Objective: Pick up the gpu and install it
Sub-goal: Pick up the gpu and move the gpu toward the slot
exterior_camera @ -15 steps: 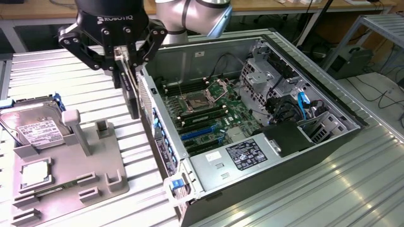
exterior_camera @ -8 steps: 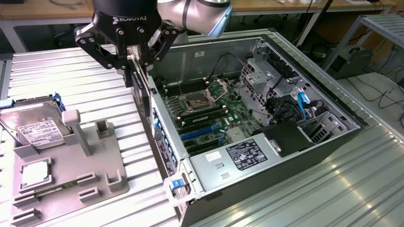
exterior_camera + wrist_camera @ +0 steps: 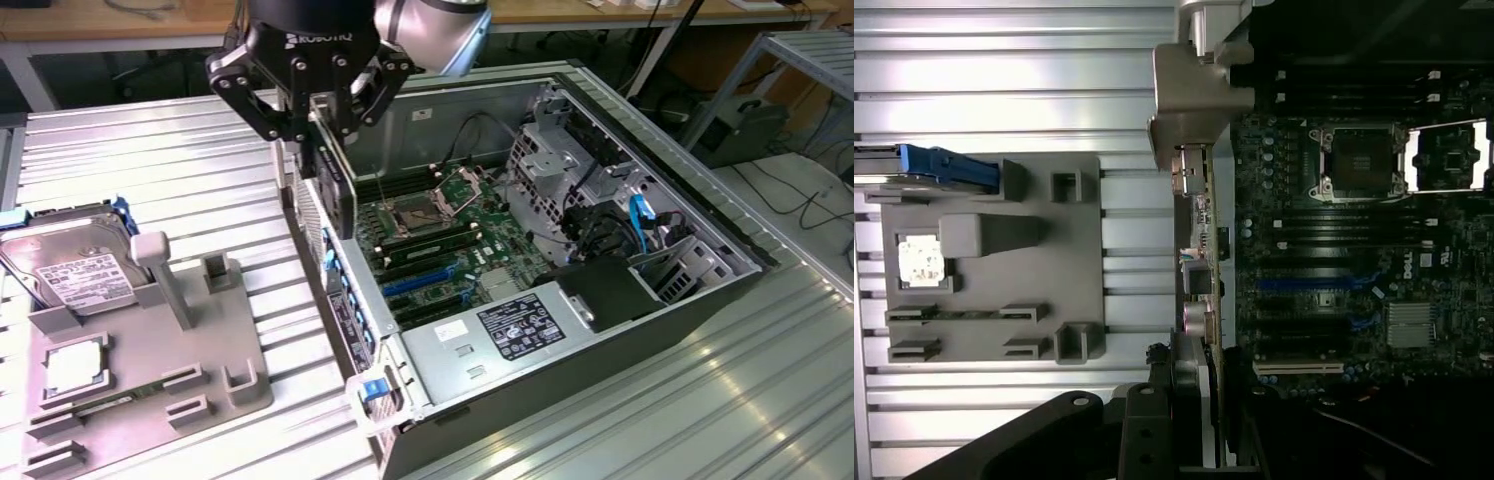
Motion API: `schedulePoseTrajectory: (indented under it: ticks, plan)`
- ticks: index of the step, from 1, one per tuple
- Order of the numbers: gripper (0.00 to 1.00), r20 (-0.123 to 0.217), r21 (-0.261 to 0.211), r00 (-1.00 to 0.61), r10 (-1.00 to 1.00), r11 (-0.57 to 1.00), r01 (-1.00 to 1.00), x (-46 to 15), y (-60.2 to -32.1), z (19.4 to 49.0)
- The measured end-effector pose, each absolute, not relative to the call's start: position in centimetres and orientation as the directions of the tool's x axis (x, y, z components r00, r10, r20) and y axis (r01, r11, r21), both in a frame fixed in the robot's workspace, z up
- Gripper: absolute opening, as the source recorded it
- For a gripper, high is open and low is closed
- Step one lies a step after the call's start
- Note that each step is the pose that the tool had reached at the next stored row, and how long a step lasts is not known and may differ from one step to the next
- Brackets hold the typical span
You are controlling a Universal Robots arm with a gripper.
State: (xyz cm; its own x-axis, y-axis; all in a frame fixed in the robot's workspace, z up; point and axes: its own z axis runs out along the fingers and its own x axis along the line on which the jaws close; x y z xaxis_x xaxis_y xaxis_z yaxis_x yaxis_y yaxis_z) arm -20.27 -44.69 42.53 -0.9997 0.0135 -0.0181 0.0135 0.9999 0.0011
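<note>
Tool (image 3: 324, 120) grips gpu (image 3: 339, 195) upright over open case (image 3: 601, 375)

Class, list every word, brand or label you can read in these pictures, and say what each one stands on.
"ROBOTIQ": on the tool that holds the gpu.
"DELL": on the motherboard.
White label on the hard drive: too small to read.
Black label on the silver box: too small to read.

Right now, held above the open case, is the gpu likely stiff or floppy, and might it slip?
Probably stiff: the gpu hangs straight and edge-on from the gripper. It might pivot, being pinched only at its top edge. Likely fragile: it looks like a thin bare board.
</note>
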Motion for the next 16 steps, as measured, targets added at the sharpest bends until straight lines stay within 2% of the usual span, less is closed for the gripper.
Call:
schedulePoseTrajectory:
  ticks: [16]
  plan:
    - [0.3,-0.018,0.001,-1.0,0.014,1.0,0.014,-14.5,-44.7,42.5]
